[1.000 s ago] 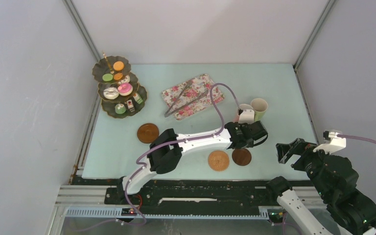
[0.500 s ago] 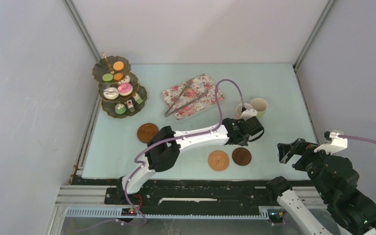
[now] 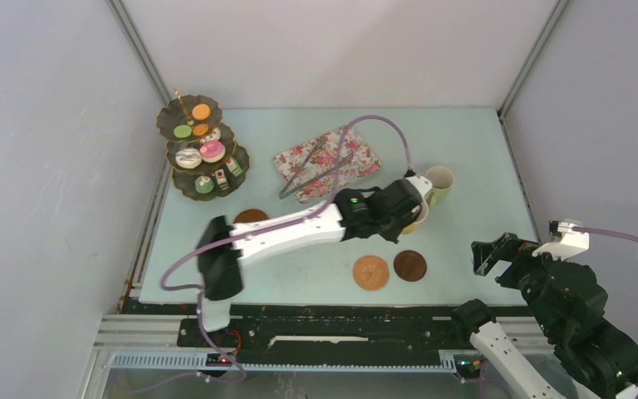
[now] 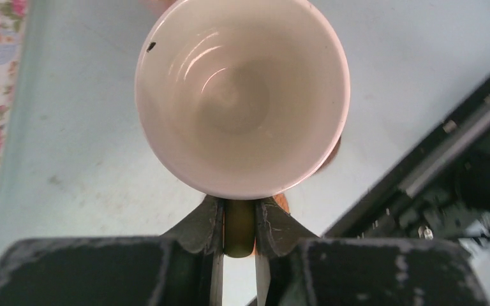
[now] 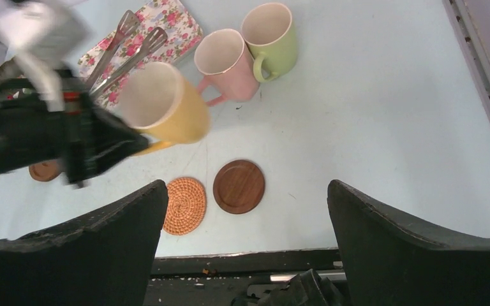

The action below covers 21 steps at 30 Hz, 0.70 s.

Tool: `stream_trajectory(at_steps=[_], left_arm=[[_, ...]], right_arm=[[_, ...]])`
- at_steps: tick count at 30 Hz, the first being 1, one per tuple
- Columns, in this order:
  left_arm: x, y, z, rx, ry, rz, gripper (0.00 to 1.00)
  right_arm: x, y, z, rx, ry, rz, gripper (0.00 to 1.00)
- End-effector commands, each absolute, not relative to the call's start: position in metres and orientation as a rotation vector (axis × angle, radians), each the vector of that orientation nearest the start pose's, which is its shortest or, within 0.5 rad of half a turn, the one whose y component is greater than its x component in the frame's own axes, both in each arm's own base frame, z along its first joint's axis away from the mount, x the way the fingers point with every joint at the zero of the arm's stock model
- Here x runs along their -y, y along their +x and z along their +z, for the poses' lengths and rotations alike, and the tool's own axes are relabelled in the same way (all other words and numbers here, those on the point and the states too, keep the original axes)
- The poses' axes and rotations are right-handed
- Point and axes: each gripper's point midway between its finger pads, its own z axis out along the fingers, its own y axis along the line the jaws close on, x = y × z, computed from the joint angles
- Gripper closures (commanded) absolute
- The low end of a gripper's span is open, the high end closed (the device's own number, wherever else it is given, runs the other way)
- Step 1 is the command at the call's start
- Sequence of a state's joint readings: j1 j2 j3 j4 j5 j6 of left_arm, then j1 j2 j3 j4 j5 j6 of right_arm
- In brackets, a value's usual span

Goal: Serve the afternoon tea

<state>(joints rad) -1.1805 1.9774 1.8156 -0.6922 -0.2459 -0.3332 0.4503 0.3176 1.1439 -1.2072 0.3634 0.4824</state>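
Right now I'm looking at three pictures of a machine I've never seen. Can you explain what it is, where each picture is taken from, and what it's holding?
These are two robot arms bolted at the near edge of a table. One picture looks down from above; the other two come from a camera on each wrist. The left gripper pinches the handle of a yellow mug; the right gripper is open and empty. On the table are a pink mug, a green mug, three coasters, a flowered tray with tongs, and a tiered stand of toy cakes.
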Motion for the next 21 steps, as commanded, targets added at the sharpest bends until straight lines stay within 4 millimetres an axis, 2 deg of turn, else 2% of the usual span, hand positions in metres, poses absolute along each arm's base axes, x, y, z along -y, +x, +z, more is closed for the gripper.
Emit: stream_trajectory(at_steps=[1, 5, 8, 11, 13, 17, 19, 21], left_arm=[[0.420, 0.214, 0.260, -2.048, 0.867, -0.535, 1.00], [0.335, 0.216, 0.241, -2.192, 0.682, -0.439, 1.00], [0.257, 0.226, 0.223, -2.252, 0.411, -0.344, 1.00], [0.174, 0.234, 0.214, -2.257, 0.101, -0.152, 1.00], [0.132, 0.237, 0.203, -2.261, -0.056, -0.025, 1.00], [0.084, 0.240, 0.196, -2.180, -0.309, 0.050, 1.00], [0.067, 0.244, 0.189, -2.130, -0.420, 0.087, 1.00], [0.061, 0.249, 0.180, -2.101, -0.506, 0.089, 1.00]], right_arm=[[-0.007, 0.122, 0.304, -1.895, 0.260, 0.259, 0.02], [-0.008, 0.126, 0.306, -1.891, 0.252, 0.250, 0.01], [-0.008, 0.128, 0.307, -1.888, 0.252, 0.246, 0.01], [-0.012, 0.130, 0.306, -1.891, 0.240, 0.259, 0.01], [-0.014, 0.131, 0.305, -1.899, 0.235, 0.264, 0.01], [-0.020, 0.132, 0.302, -1.914, 0.225, 0.289, 0.01], [-0.022, 0.133, 0.301, -1.917, 0.222, 0.299, 0.01], [-0.024, 0.133, 0.300, -1.920, 0.221, 0.310, 0.01]])
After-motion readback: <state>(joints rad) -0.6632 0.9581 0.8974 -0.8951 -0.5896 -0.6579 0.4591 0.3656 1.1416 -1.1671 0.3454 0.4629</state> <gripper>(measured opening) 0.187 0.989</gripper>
